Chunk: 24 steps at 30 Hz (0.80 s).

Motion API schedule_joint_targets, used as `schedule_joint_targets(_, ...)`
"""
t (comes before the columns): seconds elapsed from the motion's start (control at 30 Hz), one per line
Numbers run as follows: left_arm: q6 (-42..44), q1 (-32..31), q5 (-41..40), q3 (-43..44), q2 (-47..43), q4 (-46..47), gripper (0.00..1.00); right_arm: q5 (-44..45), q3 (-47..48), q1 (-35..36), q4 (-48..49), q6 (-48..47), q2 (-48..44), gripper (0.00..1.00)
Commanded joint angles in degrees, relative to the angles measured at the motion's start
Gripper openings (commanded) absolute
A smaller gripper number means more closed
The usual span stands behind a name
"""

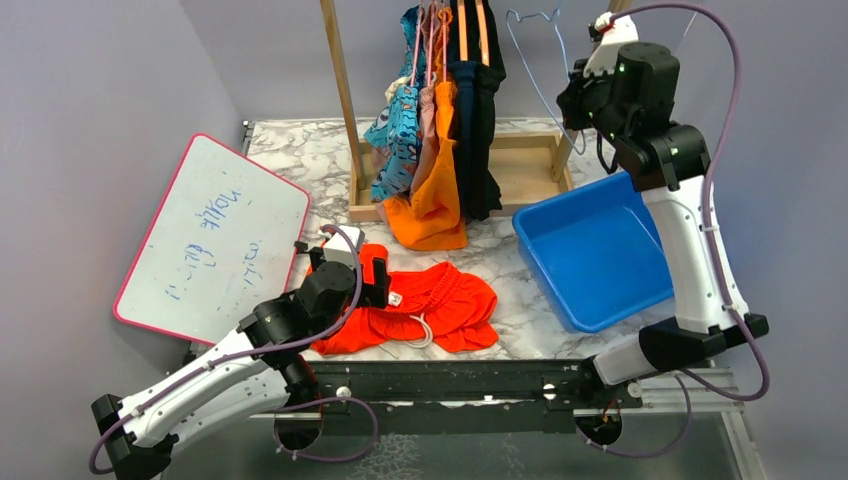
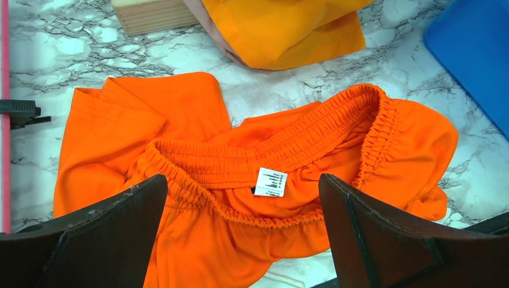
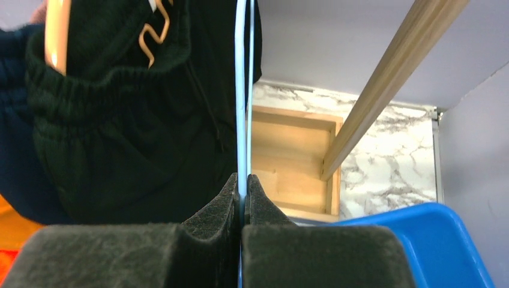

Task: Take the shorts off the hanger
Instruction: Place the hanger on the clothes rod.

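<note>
1 pair of shorts (image 1: 420,310) lies on the table (image 1: 520,322), whiteboard (image 1: 215,240) left, tub (image 1: 600,250) right, rack (image 1: 340,90) with hanging shorts (image 1: 435,150) behind.

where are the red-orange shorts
Top view, front centre: the red-orange elastic-waist fabric shorts lie on the marble table below the left pincer, between the pink-rimmed whiteboard and the blue plastic bin.

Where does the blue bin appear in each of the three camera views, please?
Top external: the blue bin lies right of centre.
Left wrist: top right corner, cut off by the frame.
Right wrist: bottom right.
Shared landmark: the wooden rack base, visible in all three.
</note>
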Motion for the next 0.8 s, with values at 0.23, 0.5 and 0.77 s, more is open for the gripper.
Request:
schedule_joint_targets(0.23, 1.0, 0.3, -1.0, 0.4, -0.3, 1.3, 0.99, -13.4, 17.4, -9.4, -9.0, -2.1, 10.0, 0.01)
schedule_joint_targets(0.5, 1.0, 0.3, -1.0, 0.4, -0.1, 1.5, 0.99, -16.1, 11.6, -10.4, -9.2, -1.9, 11.6, 0.01)
schedule_joint_targets(0.77, 0.8, 0.3, -1.6, 0.4, 0.0, 1.4, 0.99, -11.4, 11.3, -10.4, -8.1, -1.9, 10.7, 0.04)
